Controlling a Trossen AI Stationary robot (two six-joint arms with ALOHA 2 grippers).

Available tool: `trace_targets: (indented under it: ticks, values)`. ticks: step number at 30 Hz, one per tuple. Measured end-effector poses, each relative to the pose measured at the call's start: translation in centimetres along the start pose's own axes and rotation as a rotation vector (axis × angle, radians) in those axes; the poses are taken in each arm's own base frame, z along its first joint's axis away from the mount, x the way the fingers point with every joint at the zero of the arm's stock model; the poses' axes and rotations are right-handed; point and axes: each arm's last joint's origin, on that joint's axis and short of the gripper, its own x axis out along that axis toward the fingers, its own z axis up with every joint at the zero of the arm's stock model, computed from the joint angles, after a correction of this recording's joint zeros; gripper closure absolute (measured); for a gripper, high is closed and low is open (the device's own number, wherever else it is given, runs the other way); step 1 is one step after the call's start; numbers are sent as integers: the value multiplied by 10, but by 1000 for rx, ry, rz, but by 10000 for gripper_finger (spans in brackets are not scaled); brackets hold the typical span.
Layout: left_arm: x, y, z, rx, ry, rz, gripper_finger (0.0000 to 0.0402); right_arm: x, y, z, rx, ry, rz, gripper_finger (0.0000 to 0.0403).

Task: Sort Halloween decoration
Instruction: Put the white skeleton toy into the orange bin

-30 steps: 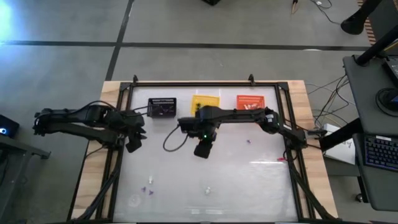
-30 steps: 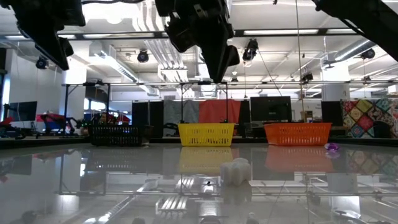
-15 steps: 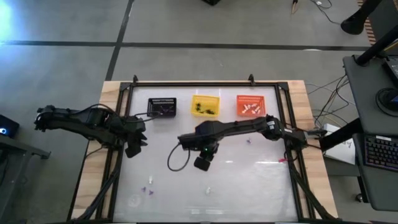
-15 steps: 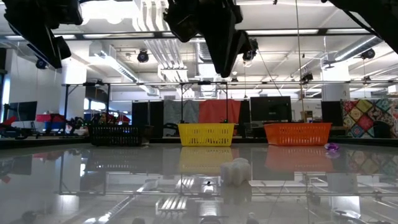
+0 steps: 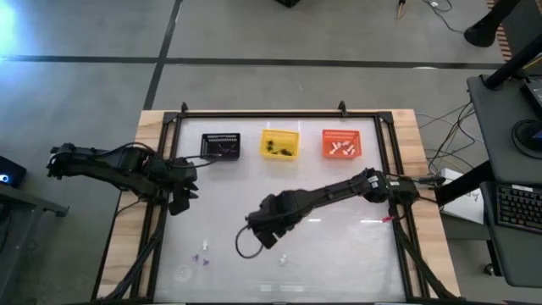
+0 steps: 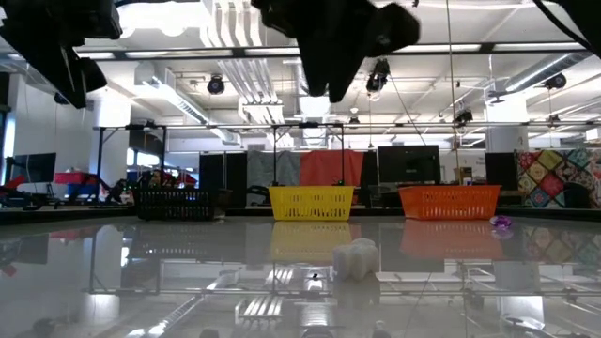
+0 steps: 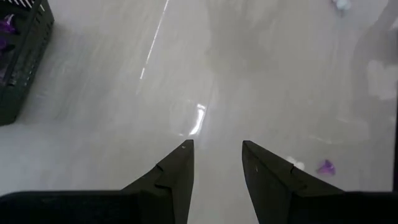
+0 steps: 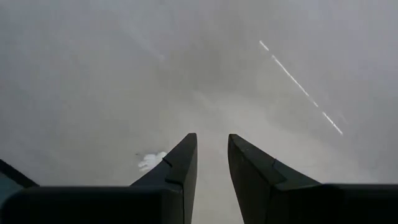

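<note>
Small trinkets lie scattered on the white table: a white one (image 5: 284,258) near the front middle, also in the low view (image 6: 357,258), and purple and white ones (image 5: 204,259) at the front left. My right gripper (image 5: 267,232) hangs open above the table's middle, a little toward the far side of the white trinket (image 8: 151,160), with nothing between its fingers (image 8: 211,146). My left gripper (image 5: 179,202) waits open over the left side (image 7: 217,149), with a purple trinket (image 7: 325,167) lying beyond it.
Three baskets stand in a row at the far edge: black (image 5: 221,146), yellow (image 5: 279,144) and orange (image 5: 341,144), each with trinkets inside. A purple trinket (image 6: 500,222) lies toward the right. A black frame (image 5: 254,113) runs round the table.
My right gripper has swung from in front of the yellow basket toward the table's near edge and slightly left, rolling its wrist as it went, and now hangs close to the white trinket. Its fingers have kept the same gap.
</note>
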Motion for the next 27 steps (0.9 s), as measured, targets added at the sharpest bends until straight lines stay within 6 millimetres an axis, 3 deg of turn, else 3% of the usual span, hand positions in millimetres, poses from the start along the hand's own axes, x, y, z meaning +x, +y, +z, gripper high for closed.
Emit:
trace_targets:
  ticks: [7, 19, 27]
  values:
    - [-4, 2, -4, 121, -4, 0, 283, 9, 15, -25, 156, -55, -2, 321]
    - [-14, 4, -9, 107, -61, -22, 283, 42, 35, -56, 299, -58, 63, 320]
    - [-17, 6, -14, 130, -54, -20, 283, 61, 40, -71, 402, -46, 91, 274]
